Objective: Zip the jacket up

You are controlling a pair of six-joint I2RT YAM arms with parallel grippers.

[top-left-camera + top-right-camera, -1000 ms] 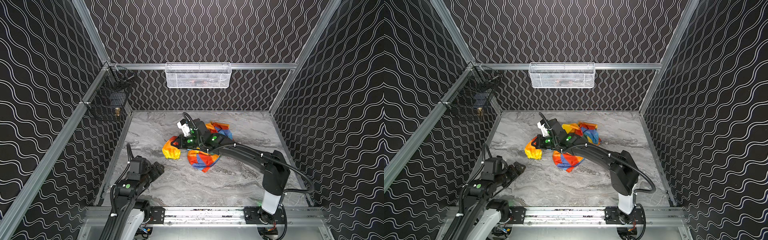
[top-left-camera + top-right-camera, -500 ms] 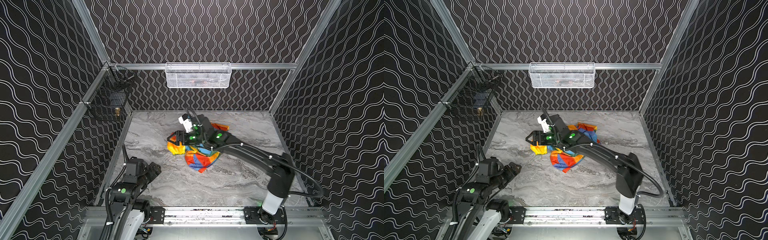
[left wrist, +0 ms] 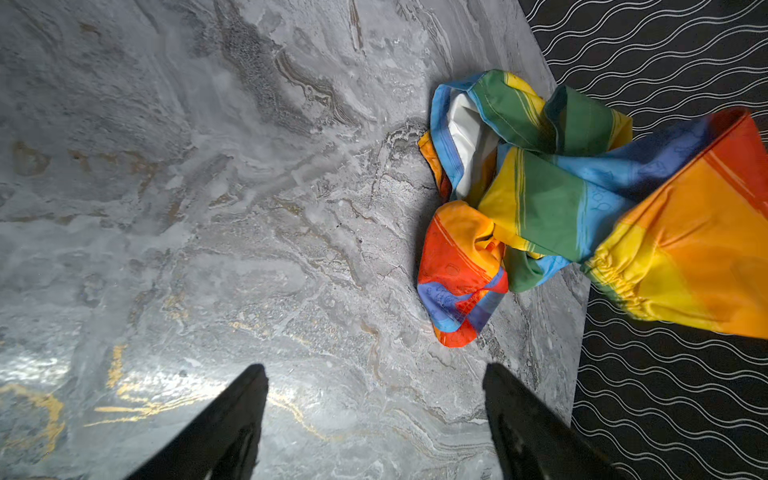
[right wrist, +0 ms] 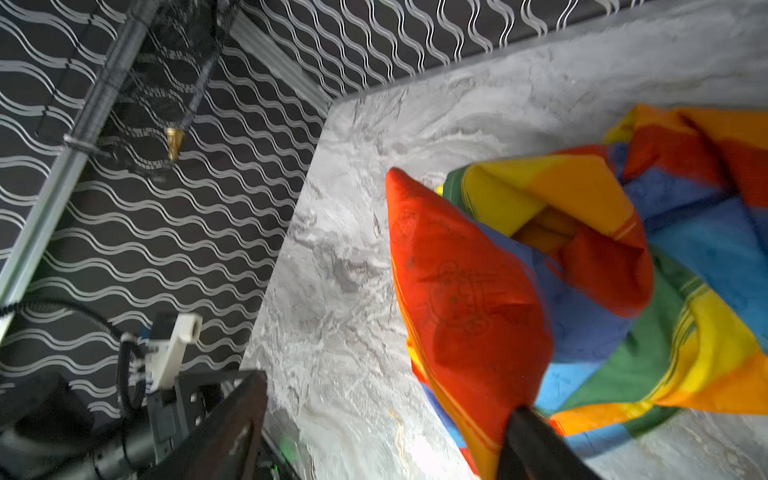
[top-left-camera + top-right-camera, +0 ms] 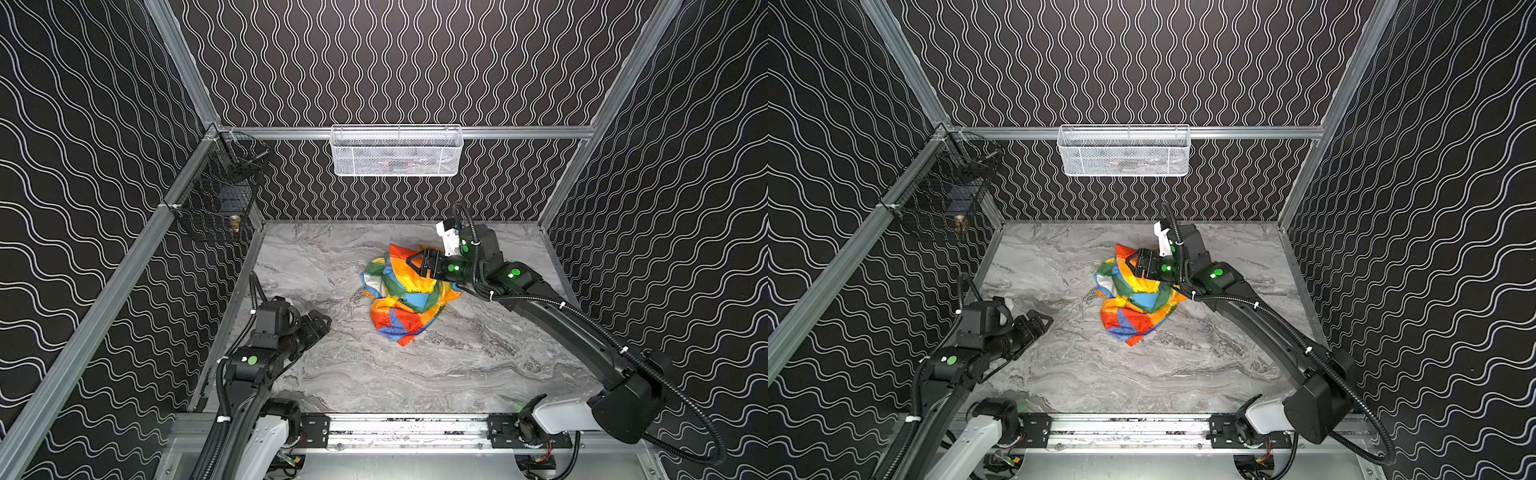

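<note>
Right hand (image 5: 412,264) dragged jacket (image 5: 405,301) rightward, then opened.

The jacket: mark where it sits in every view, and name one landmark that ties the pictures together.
Top view: jacket crumpled in the middle of the table, at the right gripper.
Top view: jacket again mid-table, same heap.
Left wrist: jacket ahead of the open left gripper, by the table's edge.
Right wrist: jacket close up, its red fold against one finger.
Shared landmark: the grey marble tabletop, seen in all four.
</note>
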